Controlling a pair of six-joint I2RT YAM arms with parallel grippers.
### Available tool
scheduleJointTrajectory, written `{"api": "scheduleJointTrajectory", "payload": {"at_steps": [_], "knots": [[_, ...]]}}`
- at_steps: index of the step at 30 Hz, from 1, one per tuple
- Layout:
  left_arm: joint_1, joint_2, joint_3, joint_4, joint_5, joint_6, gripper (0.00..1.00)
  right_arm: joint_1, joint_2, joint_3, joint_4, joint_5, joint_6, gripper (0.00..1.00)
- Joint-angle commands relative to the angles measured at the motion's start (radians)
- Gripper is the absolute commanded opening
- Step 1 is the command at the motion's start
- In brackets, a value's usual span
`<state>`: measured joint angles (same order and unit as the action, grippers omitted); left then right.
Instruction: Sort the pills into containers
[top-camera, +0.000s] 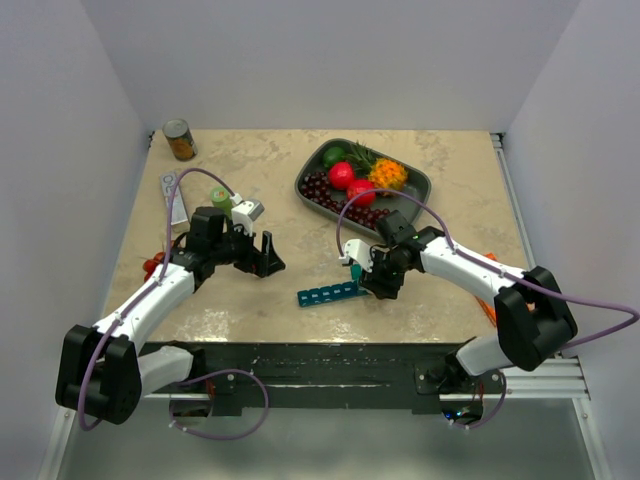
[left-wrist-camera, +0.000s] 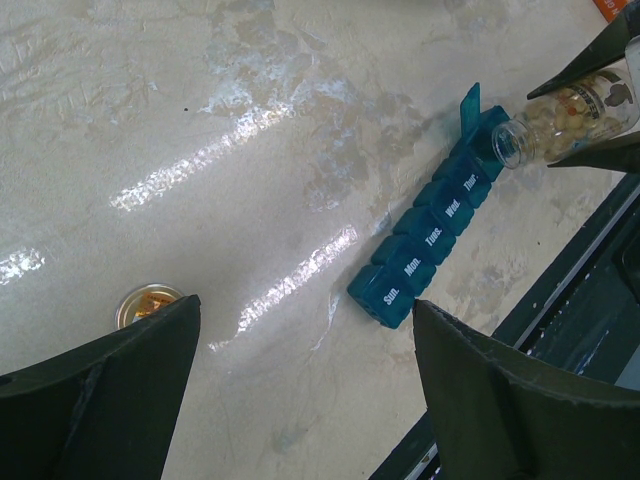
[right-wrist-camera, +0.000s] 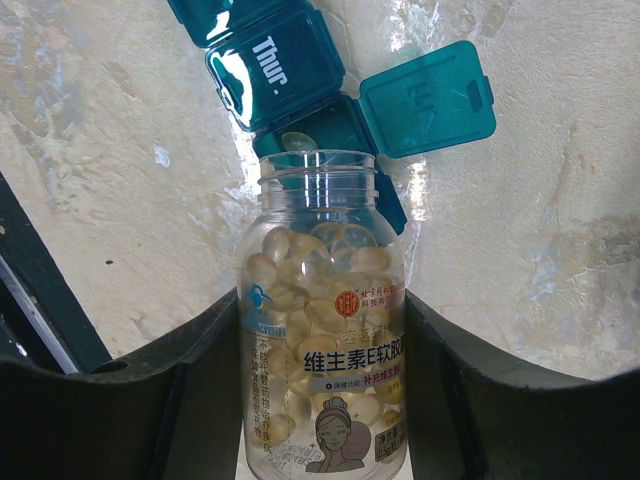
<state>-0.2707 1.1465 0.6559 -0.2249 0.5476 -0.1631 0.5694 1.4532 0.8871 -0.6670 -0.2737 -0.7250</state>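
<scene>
The teal containers strip (top-camera: 330, 293) lies near the table's front edge, its lids marked Sun. to Thur. (left-wrist-camera: 432, 236). One compartment past Thur. stands open, lid (right-wrist-camera: 425, 100) flipped back. My right gripper (right-wrist-camera: 322, 300) is shut on a clear bottle (right-wrist-camera: 320, 330) full of tan-yellow pills (right-wrist-camera: 300, 270). The bottle is tipped, its open mouth just over the open compartment, where one pill (right-wrist-camera: 296, 142) shows. The left wrist view shows the same bottle (left-wrist-camera: 570, 112) at the strip's far end. My left gripper (left-wrist-camera: 305, 310) hangs open and empty above bare table, left of the strip's Sun. end (top-camera: 265, 255).
A small round gold cap-like thing (left-wrist-camera: 146, 302) lies beside my left finger. A grey tray (top-camera: 420, 185) of fruit stands at the back right. A tin can (top-camera: 180, 140), a small green bottle (top-camera: 220, 197) and a flat box (top-camera: 172, 197) sit at the back left. The black rail (left-wrist-camera: 560, 300) marks the front edge.
</scene>
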Motion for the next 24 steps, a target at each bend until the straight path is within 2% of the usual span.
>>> {"api": "scheduleJointTrajectory", "payload": {"at_steps": [1, 24], "knots": [[-0.005, -0.001, 0.021, 0.025, 0.023, 0.025, 0.91, 0.006, 0.001, 0.030, 0.000, 0.013, 0.012, 0.05], [-0.007, -0.007, 0.019, 0.025, 0.023, 0.025, 0.91, 0.006, 0.052, 0.075, -0.069, -0.041, 0.018, 0.05]]}}
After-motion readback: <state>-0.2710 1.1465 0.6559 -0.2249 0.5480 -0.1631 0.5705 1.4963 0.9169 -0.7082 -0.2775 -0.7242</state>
